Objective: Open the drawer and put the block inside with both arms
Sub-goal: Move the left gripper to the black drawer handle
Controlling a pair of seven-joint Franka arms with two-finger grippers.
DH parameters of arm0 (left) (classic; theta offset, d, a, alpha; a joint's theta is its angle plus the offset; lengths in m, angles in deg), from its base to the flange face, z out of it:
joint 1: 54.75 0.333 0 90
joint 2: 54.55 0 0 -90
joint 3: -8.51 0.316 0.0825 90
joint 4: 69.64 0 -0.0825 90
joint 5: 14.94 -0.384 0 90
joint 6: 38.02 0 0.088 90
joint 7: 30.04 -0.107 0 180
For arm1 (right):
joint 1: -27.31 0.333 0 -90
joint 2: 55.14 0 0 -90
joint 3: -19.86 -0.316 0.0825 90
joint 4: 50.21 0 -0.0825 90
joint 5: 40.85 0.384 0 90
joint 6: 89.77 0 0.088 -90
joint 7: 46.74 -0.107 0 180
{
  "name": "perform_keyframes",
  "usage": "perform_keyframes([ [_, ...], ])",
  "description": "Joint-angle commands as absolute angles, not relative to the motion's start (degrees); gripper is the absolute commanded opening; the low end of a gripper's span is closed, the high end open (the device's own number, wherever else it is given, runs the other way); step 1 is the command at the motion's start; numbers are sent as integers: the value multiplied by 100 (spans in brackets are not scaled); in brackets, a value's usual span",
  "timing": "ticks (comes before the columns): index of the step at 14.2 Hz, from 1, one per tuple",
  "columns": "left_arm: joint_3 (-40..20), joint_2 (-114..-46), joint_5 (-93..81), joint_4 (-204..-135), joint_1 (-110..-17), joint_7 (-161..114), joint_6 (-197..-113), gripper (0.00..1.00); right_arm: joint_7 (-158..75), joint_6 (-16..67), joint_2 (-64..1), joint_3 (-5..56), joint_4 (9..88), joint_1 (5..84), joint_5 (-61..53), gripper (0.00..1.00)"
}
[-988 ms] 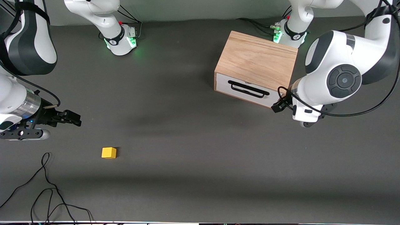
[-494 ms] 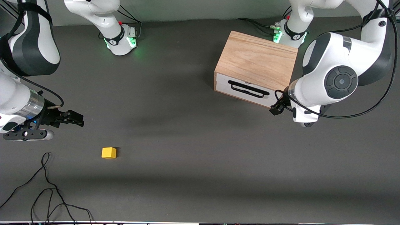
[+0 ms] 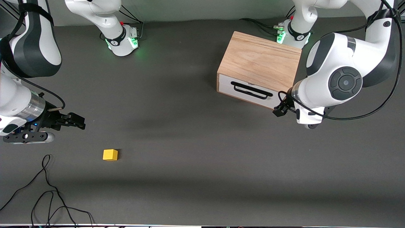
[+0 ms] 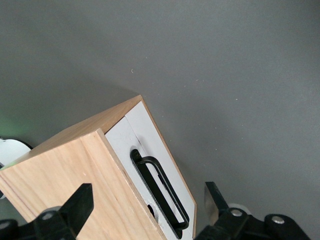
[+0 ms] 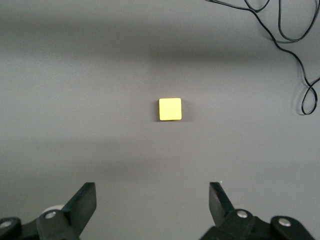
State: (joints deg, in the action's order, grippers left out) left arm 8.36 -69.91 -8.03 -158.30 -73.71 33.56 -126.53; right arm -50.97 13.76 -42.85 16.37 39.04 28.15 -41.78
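The drawer is shut in the light oak box, its white front and black bar handle facing the front camera. The left gripper is open and empty beside the drawer front's corner at the left arm's end. In the left wrist view the left gripper has the handle between its spread fingers, apart from it. The yellow block lies on the table. The right gripper is open over bare table near the block. In the right wrist view the block lies ahead of the right gripper.
A loose black cable lies on the table near the front edge at the right arm's end; it also shows in the right wrist view. The dark grey table spreads between block and box.
The left gripper has shifted slightly along the drawer front's corner. The right gripper has crept a little toward the block. Block and drawer have not moved.
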Motion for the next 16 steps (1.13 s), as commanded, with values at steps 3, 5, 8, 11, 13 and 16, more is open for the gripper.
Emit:
perform_keyframes([
  [3,991,-7925,-694,-15657,-8147,5372,-13145,99,-5202,1490,-4240,1634,3821,2846,-4199,100],
  [5,991,-7925,-694,-15657,-8147,5372,-13145,99,-5202,1508,-4240,1634,3804,2837,-4199,100],
  [8,1000,-7925,-694,-15657,-8147,5372,-13136,99,-5202,1517,-4240,1660,3812,2837,-4208,100],
  [11,1000,-7925,-694,-15657,-8147,5363,-13127,99,-5105,1517,-4231,1669,3769,2784,-4217,100],
  [13,1000,-7925,-694,-15648,-8147,5363,-13127,99,-5114,1517,-4196,1669,3603,2802,-4261,100],
  [16,1009,-7925,-694,-15648,-8147,5363,-13127,99,-5114,1464,-4152,1687,3619,2775,-4278,100],
])
